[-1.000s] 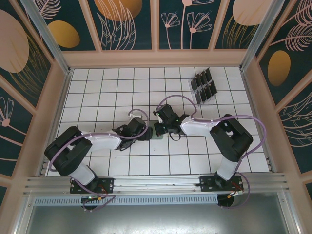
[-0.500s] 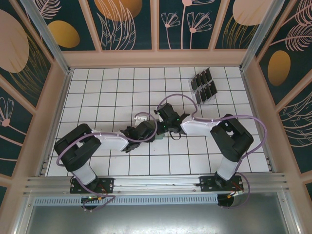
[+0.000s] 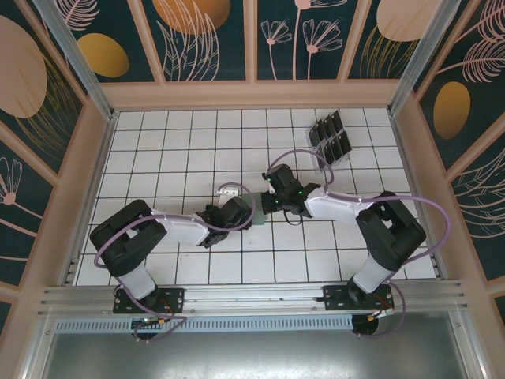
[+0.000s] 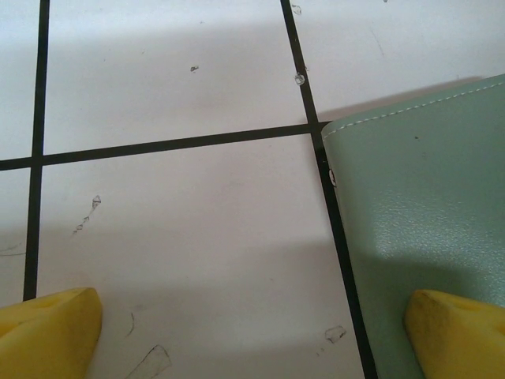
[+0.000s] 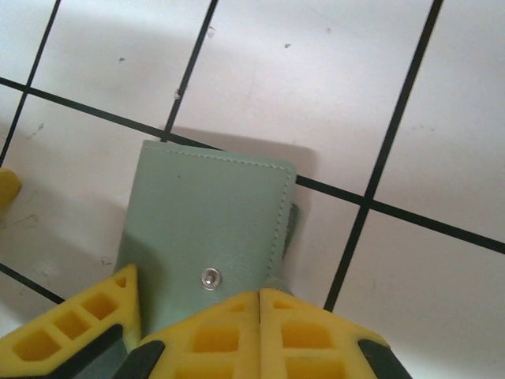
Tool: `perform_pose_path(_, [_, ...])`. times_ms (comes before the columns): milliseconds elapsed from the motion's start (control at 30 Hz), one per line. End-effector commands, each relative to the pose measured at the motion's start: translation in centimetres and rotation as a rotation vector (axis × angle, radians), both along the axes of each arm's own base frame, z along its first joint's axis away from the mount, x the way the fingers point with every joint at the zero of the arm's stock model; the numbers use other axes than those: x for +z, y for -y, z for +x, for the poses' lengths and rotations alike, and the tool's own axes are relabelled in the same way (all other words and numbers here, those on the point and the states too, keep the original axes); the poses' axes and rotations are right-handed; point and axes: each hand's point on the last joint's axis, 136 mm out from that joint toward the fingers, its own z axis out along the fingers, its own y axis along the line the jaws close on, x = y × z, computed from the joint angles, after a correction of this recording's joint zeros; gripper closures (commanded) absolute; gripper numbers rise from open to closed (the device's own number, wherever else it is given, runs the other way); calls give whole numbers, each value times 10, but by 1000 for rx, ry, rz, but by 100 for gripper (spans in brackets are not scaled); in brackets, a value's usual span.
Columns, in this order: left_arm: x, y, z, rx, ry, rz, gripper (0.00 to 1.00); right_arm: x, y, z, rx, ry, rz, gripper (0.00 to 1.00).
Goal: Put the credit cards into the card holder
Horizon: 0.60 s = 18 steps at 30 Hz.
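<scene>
The sage-green card holder (image 5: 207, 225) lies shut on the white tiles, its metal snap facing up; it also lies between the two grippers in the top view (image 3: 257, 214). My right gripper (image 5: 260, 296) is shut, above the holder near its right edge. My left gripper (image 4: 252, 308) is open, with one yellow finger (image 4: 461, 332) on the holder's (image 4: 418, 213) cover and the other finger (image 4: 47, 332) on bare tile. The dark credit cards (image 3: 332, 139) stand in a clear slotted rack at the back right.
The tiled floor (image 3: 173, 150) is walled by a pale wooden frame (image 3: 252, 93). The clear rack sits near the right wall, about three tiles behind the grippers. Both arms' cables loop above the floor near the middle.
The left arm has reached right until its gripper meets the holder. The right arm's elbow has swung right and its gripper has shifted slightly right and back.
</scene>
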Motion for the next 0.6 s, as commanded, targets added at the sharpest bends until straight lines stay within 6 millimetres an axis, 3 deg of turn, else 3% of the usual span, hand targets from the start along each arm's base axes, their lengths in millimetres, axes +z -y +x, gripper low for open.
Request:
perform_pose_path(0, [-70,-22,-60,-93,-295,114,2,5,7,1,-56,8,6,100])
perform_pose_path(200, [-55,-16,-55,-82,-267,61,1,-6,34,1,-181,-7,-56,100])
perform_pose_path(433, [3,9,-35,-83,-170,-54,1,-14,49,-6,-244,-29,-47,99])
perform_pose_path(567, [37,18,-22,-69,-103,-99,2,-20,54,-9,-265,-40,-59,85])
